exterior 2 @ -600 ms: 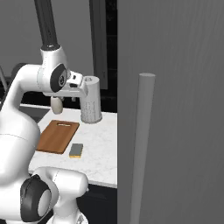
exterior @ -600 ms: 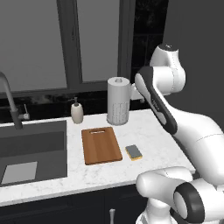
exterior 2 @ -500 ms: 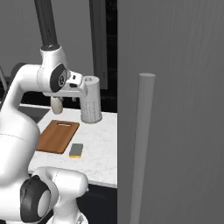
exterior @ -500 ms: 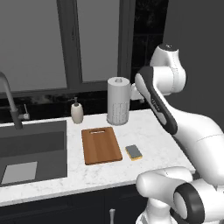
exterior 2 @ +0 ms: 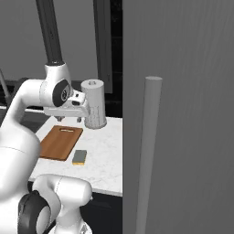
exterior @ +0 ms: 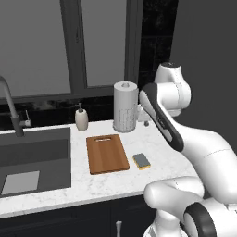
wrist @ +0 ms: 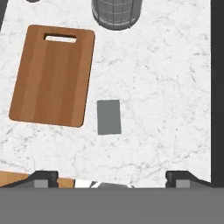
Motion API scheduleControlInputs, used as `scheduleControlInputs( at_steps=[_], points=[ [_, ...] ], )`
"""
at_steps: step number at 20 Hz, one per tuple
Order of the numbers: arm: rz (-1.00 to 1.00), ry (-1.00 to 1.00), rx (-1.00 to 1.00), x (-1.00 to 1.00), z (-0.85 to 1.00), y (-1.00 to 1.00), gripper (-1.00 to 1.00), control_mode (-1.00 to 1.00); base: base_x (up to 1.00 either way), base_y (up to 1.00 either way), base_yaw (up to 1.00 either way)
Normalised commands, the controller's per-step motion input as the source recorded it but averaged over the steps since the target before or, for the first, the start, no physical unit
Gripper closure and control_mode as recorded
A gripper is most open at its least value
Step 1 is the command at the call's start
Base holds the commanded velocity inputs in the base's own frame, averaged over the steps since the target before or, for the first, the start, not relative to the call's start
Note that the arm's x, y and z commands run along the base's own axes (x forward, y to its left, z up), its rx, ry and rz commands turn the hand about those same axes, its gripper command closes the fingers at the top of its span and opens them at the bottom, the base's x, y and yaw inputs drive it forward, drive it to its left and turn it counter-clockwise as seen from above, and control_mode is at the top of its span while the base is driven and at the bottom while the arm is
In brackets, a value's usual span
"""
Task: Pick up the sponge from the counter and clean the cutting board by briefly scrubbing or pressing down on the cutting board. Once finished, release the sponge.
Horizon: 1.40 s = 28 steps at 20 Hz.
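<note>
The sponge point(exterior: 141, 161) point(exterior 2: 79, 156) lies flat on the white marble counter point(exterior: 163, 149), just right of the brown cutting board point(exterior: 107, 153) point(exterior 2: 59, 142). In the hand view the sponge point(wrist: 109, 117) shows its dark grey-green top, close beside the board point(wrist: 52, 75), whose slot handle points toward the paper towel roll. My gripper point(exterior 2: 68, 119) point(wrist: 111, 177) hangs well above the counter in front of that roll, pointing straight down. It is open wide with nothing between its fingertips point(wrist: 41, 177). The sponge sits a little ahead of the gap between them.
A paper towel roll point(exterior: 125, 106) point(wrist: 117, 13) stands behind the board, with a soap dispenser point(exterior: 81, 117) to its left. The dark sink point(exterior: 34, 155) with faucet point(exterior: 11, 109) and pale grey mat point(exterior: 21, 182) lies left. A grey panel point(exterior 2: 183, 114) bounds the right.
The arm has sunk somewhat, bringing the hand lower over the counter. The gripper stays open; sponge and board have not moved.
</note>
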Motion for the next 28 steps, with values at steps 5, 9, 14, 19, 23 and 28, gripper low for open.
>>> scheduleControlInputs(
  at_steps=[5,9,14,19,23,28],
  points=[
    [0.0,0.14,-0.06,-0.25,-0.95,0.03,-1.0,-1.0,0.0,0.0,0.0],
    [0.0,0.18,0.0,-0.09,-0.8,-0.02,-1.0,-1.0,0.0,0.0,0.0],
    [0.0,0.18,-0.03,0.0,-0.56,0.0,-1.0,-1.0,0.0,0.0,0.0],
    [0.0,0.15,-0.04,0.0,-0.54,0.0,-1.0,-1.0,0.0,0.0,0.0],
    [-0.01,0.08,0.0,0.08,-0.29,0.0,-1.0,-1.0,0.0,0.0,0.0],
    [-0.04,0.05,0.0,0.4,-0.17,0.07,-1.0,-1.0,0.0,0.0,0.0]
  ],
)
